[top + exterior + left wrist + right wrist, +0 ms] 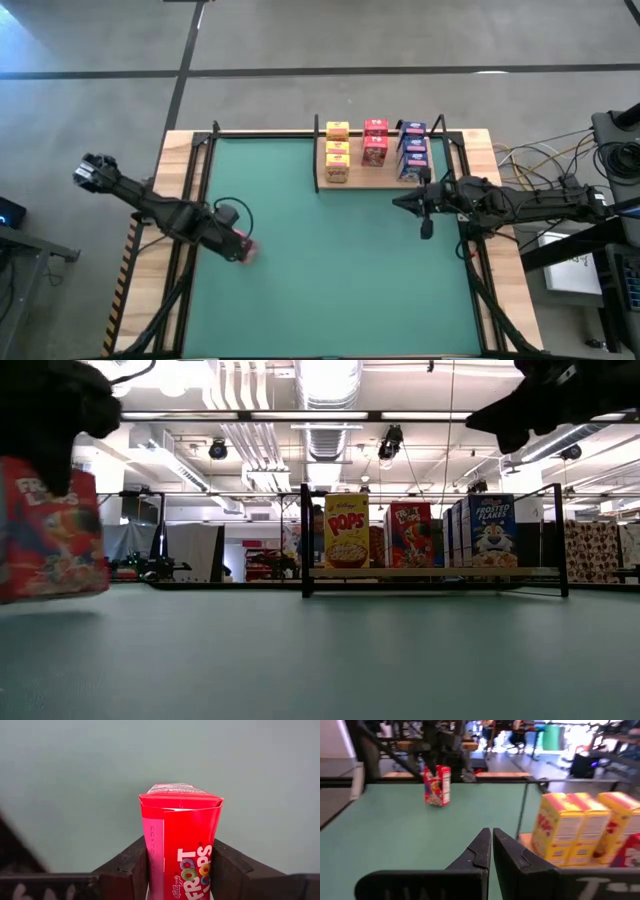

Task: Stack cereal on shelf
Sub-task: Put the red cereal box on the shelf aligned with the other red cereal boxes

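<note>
On the left side of the green mat (pixel 330 260), the left gripper (pixel 238 243) has its two fingers (pixel 131 865) set against either flank of a red Froot Loops box (pixel 181 847), which is held up off the mat and well apart from everything else; the clamp is firm enough to carry it, with the pads touching the cardboard on both sides. Across the table, the shelf (pixel 388 183) sits at the far edge of the mat, between its black posts, and already carries the rest of the cereal: a row of yellow Pops boxes (pixel 337 153), a shorter row of red boxes (pixel 375 142) and a row of blue Frosted Flakes boxes (pixel 413 152). The red row appears to be the one still short, so by my reading the job is nearly finished, with this last red box already lifted and left to carry over and set behind or beside its fellows. The right gripper (pixel 400 203) waits near the front of the shelf, just off the blue boxes, with its fingers pressed together and nothing between them
</note>
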`<act>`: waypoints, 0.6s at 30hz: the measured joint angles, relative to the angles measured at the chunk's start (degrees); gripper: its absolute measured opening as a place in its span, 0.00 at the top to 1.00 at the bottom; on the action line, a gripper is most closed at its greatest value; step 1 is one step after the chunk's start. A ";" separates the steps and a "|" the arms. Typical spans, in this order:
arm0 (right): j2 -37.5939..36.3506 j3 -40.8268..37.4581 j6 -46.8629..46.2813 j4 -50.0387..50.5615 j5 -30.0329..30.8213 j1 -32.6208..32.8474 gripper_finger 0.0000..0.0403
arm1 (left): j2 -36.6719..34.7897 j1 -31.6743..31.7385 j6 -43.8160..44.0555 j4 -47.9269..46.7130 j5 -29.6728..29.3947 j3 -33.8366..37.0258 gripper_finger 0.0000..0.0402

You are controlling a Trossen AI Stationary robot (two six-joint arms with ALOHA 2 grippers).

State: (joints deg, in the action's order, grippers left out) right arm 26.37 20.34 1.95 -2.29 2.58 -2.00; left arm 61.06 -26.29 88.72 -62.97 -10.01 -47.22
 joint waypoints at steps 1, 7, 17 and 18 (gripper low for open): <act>0.00 0.00 -0.44 0.40 -1.14 0.00 0.98 | 0.02 0.63 -1.31 1.70 -0.19 0.00 0.65; -0.17 0.00 -0.51 0.29 -6.16 0.23 0.98 | 0.04 6.09 -12.95 16.46 -1.99 0.00 0.65; -0.70 0.00 2.23 -0.91 -11.16 6.74 0.98 | 0.59 13.00 -26.95 30.53 -1.50 -0.83 0.65; -0.92 -0.05 2.60 -1.37 -11.17 7.86 0.98 | 1.01 13.34 -28.84 32.32 -1.50 -1.45 0.65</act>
State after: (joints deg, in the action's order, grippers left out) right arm 25.45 20.29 4.55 -3.66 -8.60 5.86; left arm 62.07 -12.95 59.88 -30.65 -11.51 -48.67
